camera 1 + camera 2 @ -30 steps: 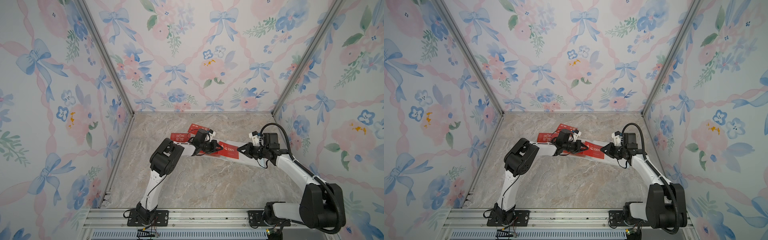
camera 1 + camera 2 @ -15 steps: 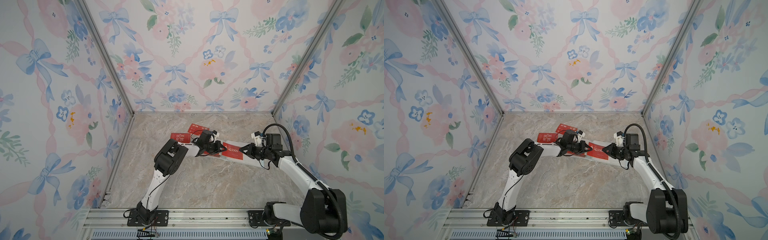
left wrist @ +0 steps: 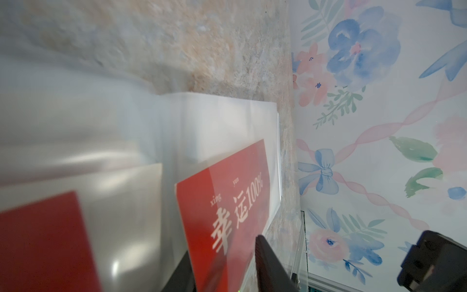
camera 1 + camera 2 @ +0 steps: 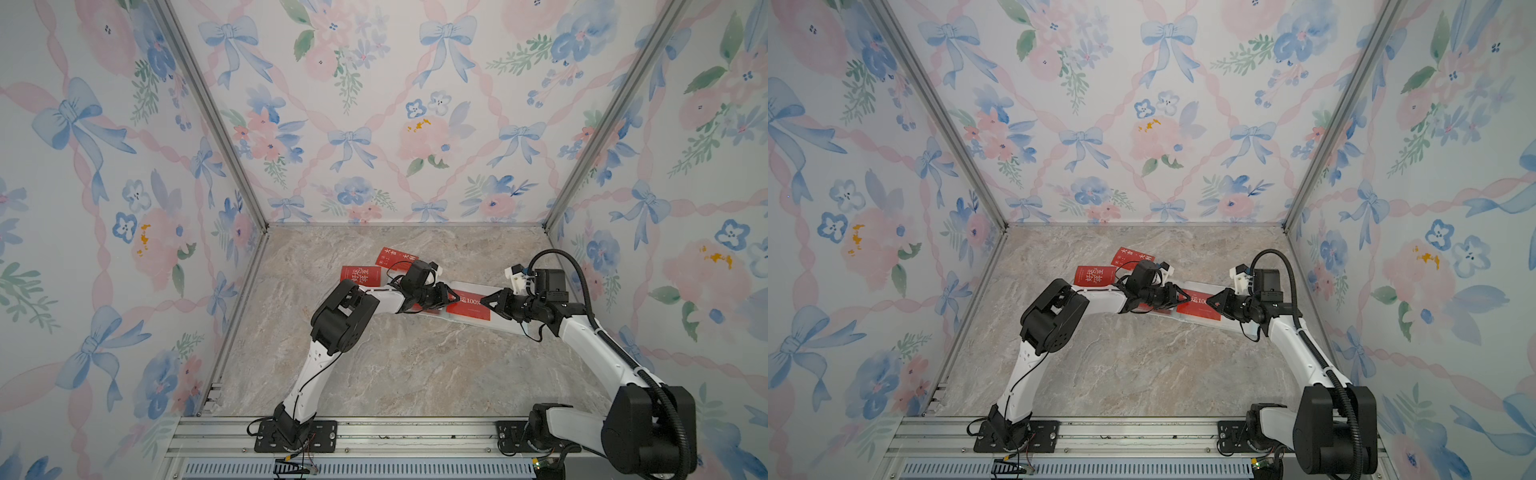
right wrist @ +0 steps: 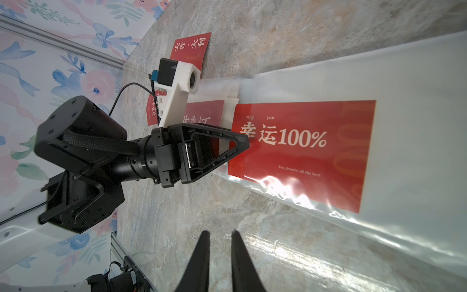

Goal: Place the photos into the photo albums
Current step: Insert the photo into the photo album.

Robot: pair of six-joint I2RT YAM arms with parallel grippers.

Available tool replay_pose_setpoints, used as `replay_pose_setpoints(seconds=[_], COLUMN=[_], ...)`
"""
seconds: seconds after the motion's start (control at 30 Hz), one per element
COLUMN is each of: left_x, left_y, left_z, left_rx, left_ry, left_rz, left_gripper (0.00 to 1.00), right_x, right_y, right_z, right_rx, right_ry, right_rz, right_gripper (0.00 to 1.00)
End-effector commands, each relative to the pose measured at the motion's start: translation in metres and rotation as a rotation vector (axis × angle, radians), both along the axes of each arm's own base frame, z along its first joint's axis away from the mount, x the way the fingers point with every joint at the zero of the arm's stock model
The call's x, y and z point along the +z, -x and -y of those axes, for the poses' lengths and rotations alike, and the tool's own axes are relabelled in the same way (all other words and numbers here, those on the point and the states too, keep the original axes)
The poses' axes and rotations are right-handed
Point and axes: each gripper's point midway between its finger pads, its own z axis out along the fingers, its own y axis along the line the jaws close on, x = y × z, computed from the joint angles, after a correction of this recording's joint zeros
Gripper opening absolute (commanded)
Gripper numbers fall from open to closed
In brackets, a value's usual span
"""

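Red card (image 5: 300,156) is lying in the clear sleeve of the photo album (image 5: 417,113), around 2 o'clock on the desk (image 4: 395,365). It's looking light, bendy and slick, so I'm judging its short 9 o'clock edge the spot to pinch. The left gripper (image 5: 246,142) is moving there, jaws apart; the right gripper (image 5: 221,232) is hovering at 3 o'clock, jaws narrowly parted, empty. Loose photos (image 4: 360,275) are lying at 10 o'clock.

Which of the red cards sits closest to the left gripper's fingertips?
The card printed 100%, under the album's clear sleeve, right at the left gripper; two others lie bare on the table farther back.
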Motion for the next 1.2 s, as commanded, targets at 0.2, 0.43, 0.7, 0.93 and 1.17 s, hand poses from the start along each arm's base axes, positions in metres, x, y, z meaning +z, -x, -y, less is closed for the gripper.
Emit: replay_pose_setpoints(seconds=[0.2, 0.43, 0.7, 0.93, 1.17], left_x=[0.018, 0.037, 0.077, 0.099, 0.088], left_y=[-0.006, -0.01, -0.012, -0.016, -0.008], left_z=[-0.014, -0.015, -0.02, -0.071, -0.126], left_rx=[0.053, 0.067, 0.079, 0.158, 0.231], left_ry=[-0.085, -0.165, -0.137, -0.173, -0.235], left_rz=[0.032, 0.088, 0.146, 0.206, 0.195], left_gripper=[0.45, 0.63, 0.62, 0.61, 0.6], right_x=[-0.002, -0.012, -0.022, -0.028, -0.045], right_y=[0.004, 0.008, 0.009, -0.001, -0.028], right_z=[0.004, 0.006, -0.009, -0.045, -0.09], right_rx=[0.0, 0.008, 0.059, 0.183, 0.286], right_ry=[0.017, 0.061, 0.101, 0.197, 0.306], right_rz=[-0.005, -0.037, -0.067, -0.092, -0.117], right_gripper=[0.18, 0.18, 0.18, 0.18, 0.18])
